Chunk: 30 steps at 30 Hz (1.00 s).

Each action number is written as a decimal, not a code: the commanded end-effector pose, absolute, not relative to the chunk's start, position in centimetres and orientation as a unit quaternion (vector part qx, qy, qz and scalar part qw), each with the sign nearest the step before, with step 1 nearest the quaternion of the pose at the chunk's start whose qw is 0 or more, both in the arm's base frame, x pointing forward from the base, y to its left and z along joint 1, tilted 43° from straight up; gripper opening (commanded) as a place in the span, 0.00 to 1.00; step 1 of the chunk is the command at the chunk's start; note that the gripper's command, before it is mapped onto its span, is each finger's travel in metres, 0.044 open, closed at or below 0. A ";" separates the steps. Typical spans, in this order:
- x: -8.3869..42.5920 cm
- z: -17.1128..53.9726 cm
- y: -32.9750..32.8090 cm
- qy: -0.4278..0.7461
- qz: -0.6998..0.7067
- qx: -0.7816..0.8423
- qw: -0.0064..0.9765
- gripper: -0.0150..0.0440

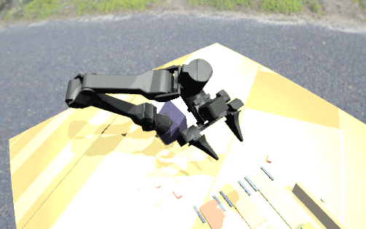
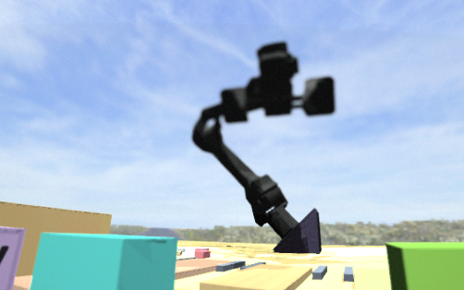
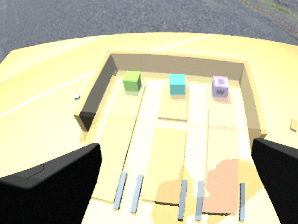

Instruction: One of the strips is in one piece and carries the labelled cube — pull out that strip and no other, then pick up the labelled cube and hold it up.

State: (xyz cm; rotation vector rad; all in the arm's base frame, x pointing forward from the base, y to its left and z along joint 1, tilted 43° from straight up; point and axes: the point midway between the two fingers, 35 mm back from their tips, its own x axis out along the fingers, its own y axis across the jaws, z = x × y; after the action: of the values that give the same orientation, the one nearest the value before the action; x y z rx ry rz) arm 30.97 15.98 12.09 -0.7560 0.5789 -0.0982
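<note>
My gripper [image 1: 230, 149] [image 2: 277, 101] [image 3: 180, 151] is open and empty, high above the table, facing the strips. The lavender cube [image 3: 220, 86] [image 2: 9, 259] bears a dark W and sits at the far end of the right strip [image 3: 222, 135], which looks unbroken and pinkish. A plain cyan cube [image 3: 177, 84] [image 2: 79, 263] sits on a short far piece [image 3: 173, 110]; a gap parts it from the near piece [image 3: 167, 155] [image 1: 249, 209]. A plain green cube [image 3: 132, 80] [image 2: 430, 268] sits at the far end of the left strip [image 3: 117, 150], which shows no gap.
A tan wall [image 3: 180, 65] [image 2: 55, 226] encloses the cubes behind and on both sides, with the near side unwalled. Slim blue-grey bars [image 3: 120, 191] [image 3: 242, 201] flank the strips' near ends. Small red pieces [image 1: 177, 195] [image 1: 268, 159] lie on the table. The arm stands at a dark purple wedge [image 1: 175, 120] [image 2: 307, 235].
</note>
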 end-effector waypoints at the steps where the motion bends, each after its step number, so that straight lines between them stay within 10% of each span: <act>1: 31.0 12.0 15.8 0.279 -0.052 -0.362 0.888 0.93; 17: 36.6 9.1 6.4 0.568 -0.216 -0.280 0.743 0.26; 30: 37.0 8.9 2.8 0.633 -0.269 -0.242 0.684 0.25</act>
State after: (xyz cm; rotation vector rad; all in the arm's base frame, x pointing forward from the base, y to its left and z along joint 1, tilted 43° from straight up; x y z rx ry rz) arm 36.86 2.76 8.99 -0.5499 1.4168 -0.6057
